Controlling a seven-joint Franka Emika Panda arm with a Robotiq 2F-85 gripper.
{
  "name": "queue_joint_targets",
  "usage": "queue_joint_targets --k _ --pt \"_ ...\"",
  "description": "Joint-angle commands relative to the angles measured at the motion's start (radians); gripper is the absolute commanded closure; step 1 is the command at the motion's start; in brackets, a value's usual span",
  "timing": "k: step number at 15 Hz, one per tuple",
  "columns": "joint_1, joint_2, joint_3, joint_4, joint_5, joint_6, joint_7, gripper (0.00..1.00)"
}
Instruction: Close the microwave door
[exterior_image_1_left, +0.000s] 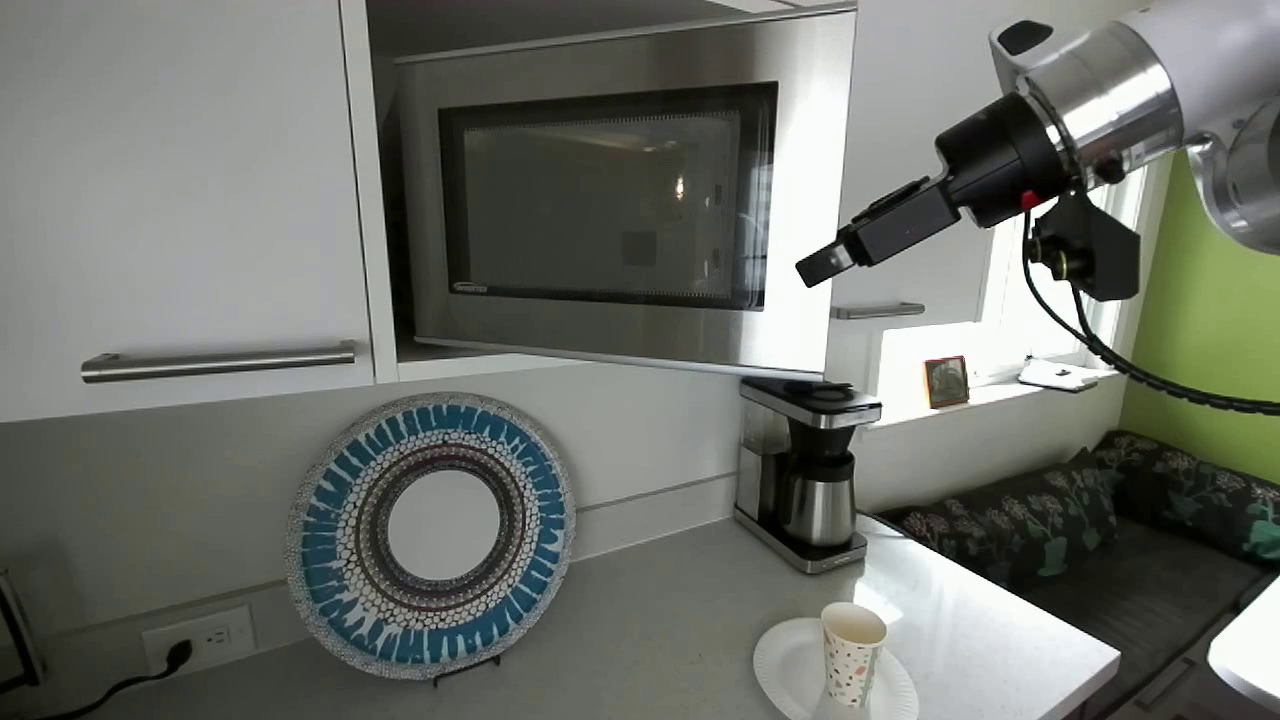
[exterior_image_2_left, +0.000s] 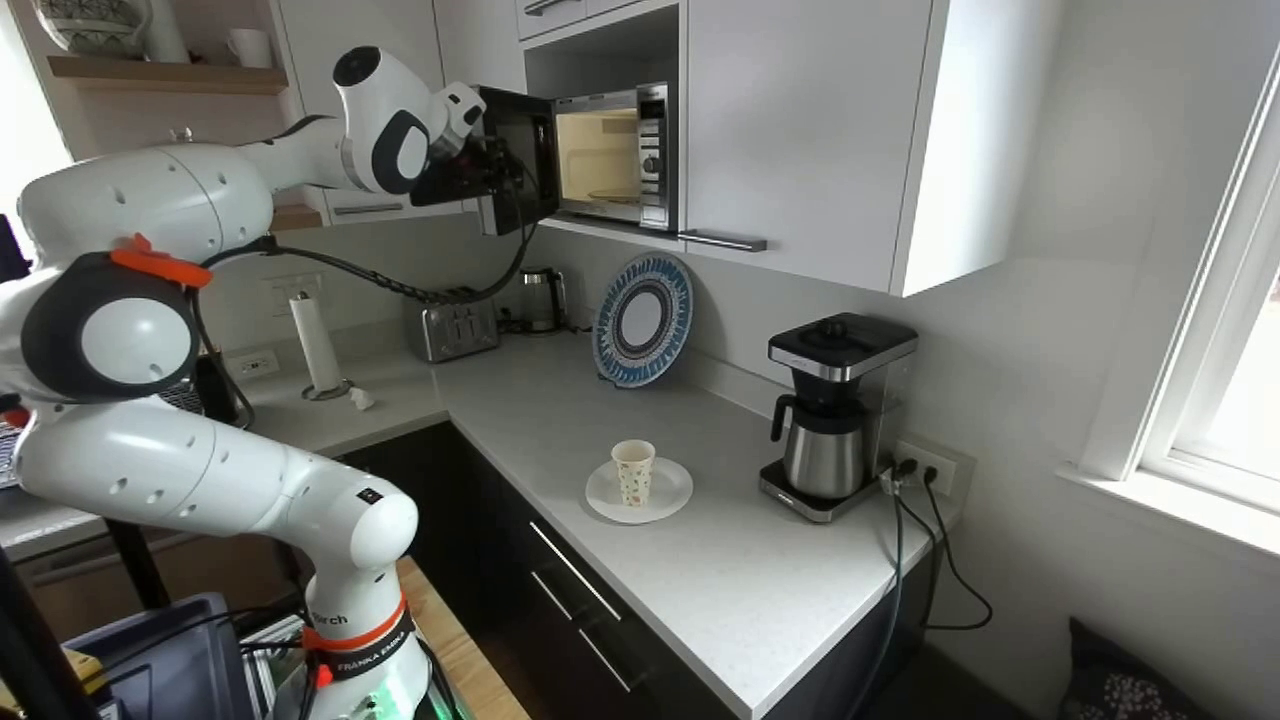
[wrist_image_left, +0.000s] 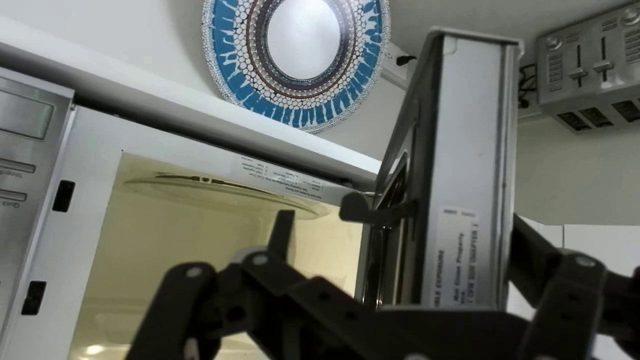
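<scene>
Inside the open microwave (exterior_image_2_left: 608, 148), a turntable (wrist_image_left: 227, 189)

Glare noted on microwave door (exterior_image_1_left: 620, 195) beside gripper (exterior_image_1_left: 822, 266); in wrist view, fingers (wrist_image_left: 282, 232) blurred, microwave (wrist_image_left: 200, 235) beyond lit inside.

The microwave door (exterior_image_1_left: 610, 200) pairs a silver frame with dark glass; the microwave (exterior_image_2_left: 653, 150) shows a pale yellow interior. The gripper (exterior_image_1_left: 826, 264) is black, the robot arm (exterior_image_2_left: 220, 465) white with black and orange accents. A decorative disc (exterior_image_1_left: 432, 530) displays blue streaked with white, pebbled white and dark rings (its centre plain, pale). A cream paper cup (exterior_image_1_left: 852, 660) bears multicoloured flecks; dark cushions (exterior_image_1_left: 1040, 515) carry a teal-touched floral print; a wall (exterior_image_1_left: 1220, 320) is lime green.
</scene>
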Motion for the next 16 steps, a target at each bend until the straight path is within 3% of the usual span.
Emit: queue_joint_targets --k 1,10,16 --pt "-0.038 0.023 0.010 0.016 -0.074 0.025 -0.006 0.00" --pt "-0.193 0.074 0.061 0.055 -0.273 0.054 0.082 0.00" --pt "-0.439 0.095 0.229 0.106 -0.477 0.065 0.378 0.00"
